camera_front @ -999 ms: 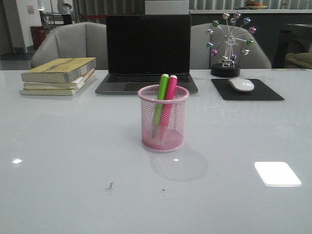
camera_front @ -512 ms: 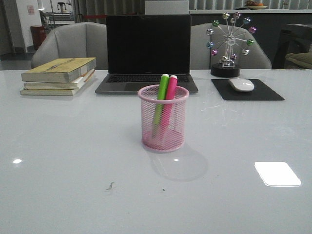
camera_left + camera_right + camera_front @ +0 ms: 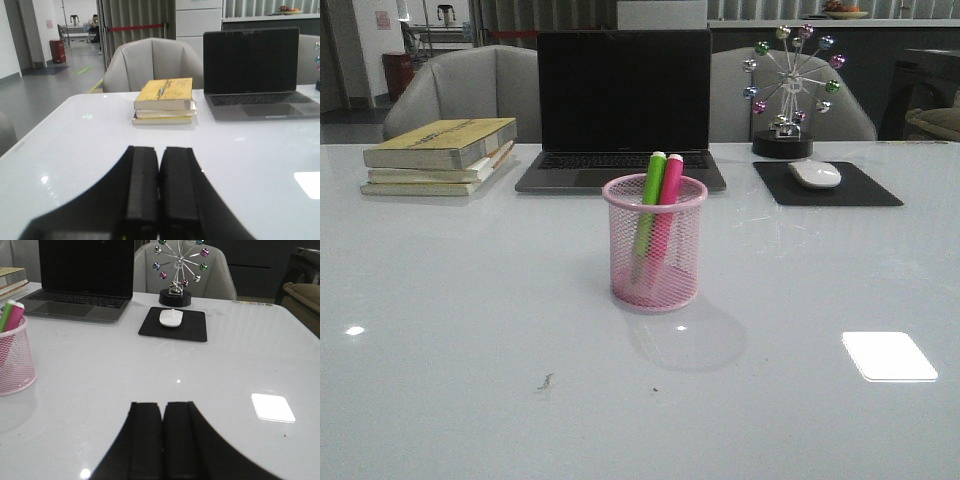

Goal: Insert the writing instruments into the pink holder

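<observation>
- Both markers — green marker (image 3: 648, 200) and pink marker (image 3: 667, 205) — stand near-upright inside the pink holder (image 3: 655, 290), mid-table.
- I see left gripper (image 3: 158, 192) and right gripper (image 3: 162, 440) pressed together, empty — the right is nearer the holder.

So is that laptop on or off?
Cannot tell for sure: the laptop is open with its screen fully black, which could mean off or asleep.
</observation>
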Available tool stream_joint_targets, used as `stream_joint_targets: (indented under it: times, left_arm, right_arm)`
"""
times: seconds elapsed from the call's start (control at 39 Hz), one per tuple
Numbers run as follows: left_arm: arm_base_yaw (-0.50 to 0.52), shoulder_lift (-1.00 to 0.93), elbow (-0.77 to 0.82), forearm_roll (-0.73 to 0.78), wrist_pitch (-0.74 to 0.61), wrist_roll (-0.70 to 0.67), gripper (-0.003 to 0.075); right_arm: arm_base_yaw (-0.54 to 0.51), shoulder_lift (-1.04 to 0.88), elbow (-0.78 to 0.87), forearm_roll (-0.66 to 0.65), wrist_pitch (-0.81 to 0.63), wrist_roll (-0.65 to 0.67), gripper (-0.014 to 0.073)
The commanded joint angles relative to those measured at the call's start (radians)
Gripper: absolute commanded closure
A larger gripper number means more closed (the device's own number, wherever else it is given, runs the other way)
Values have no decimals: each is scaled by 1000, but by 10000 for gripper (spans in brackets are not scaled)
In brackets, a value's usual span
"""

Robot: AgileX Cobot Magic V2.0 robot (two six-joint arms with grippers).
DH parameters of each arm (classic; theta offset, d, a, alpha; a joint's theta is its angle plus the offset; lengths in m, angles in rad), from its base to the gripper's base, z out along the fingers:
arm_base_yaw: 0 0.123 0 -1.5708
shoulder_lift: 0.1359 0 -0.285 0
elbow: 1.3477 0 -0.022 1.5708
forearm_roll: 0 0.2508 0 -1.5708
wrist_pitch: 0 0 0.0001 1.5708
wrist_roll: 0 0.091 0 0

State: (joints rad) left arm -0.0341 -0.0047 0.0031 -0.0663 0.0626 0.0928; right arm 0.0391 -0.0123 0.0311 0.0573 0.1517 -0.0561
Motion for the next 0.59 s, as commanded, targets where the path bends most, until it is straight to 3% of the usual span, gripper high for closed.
stream_joint_targets:
  times: [0.0, 0.56]
  left_arm:
    - [2, -24, 8, -9, -95, -1, 621]
    - [2, -24, 5, -11, -69, -1, 621]
  right_arm:
    - [-8, -15, 0, -11, -82, -7, 572]
    - [-8, -15, 0, -11, -82, -7, 572]
